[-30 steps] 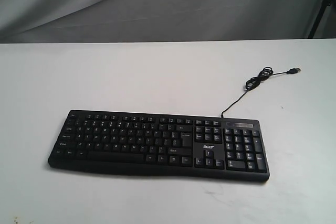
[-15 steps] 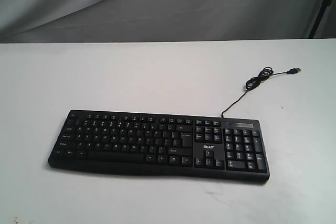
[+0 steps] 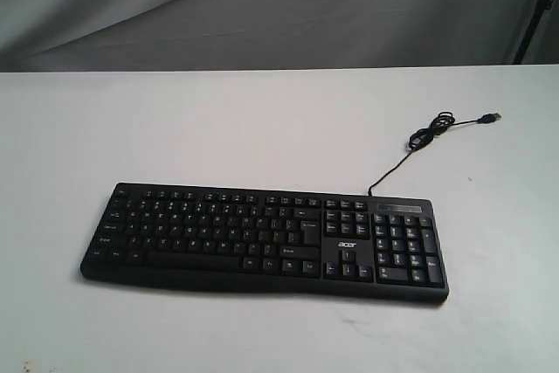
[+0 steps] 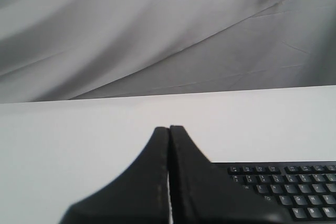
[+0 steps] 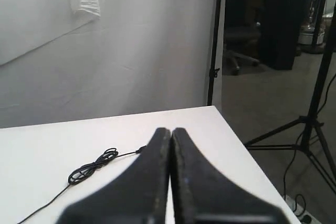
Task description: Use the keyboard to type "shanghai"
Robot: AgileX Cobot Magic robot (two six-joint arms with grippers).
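The black keyboard (image 3: 262, 239) lies on the white table (image 3: 262, 120) toward its front, number pad at the right, white logo above the arrow keys. Its thin black cable (image 3: 428, 134) runs back and right in a small coil to a loose USB plug. Neither arm shows in the exterior view. In the left wrist view my left gripper (image 4: 169, 128) is shut with nothing between its black fingers, and a corner of the keyboard (image 4: 286, 190) lies beside it. My right gripper (image 5: 171, 130) is also shut and empty, above the table near the coiled cable (image 5: 92, 167).
A grey cloth backdrop (image 3: 262, 6) hangs behind the table. In the right wrist view the table's edge (image 5: 239, 140) drops off to a dark floor with light-stand legs (image 5: 307, 129) and an office chair further off.
A dark shape at the top edge of the exterior view has gone from sight. The keyboard and cable have not moved.
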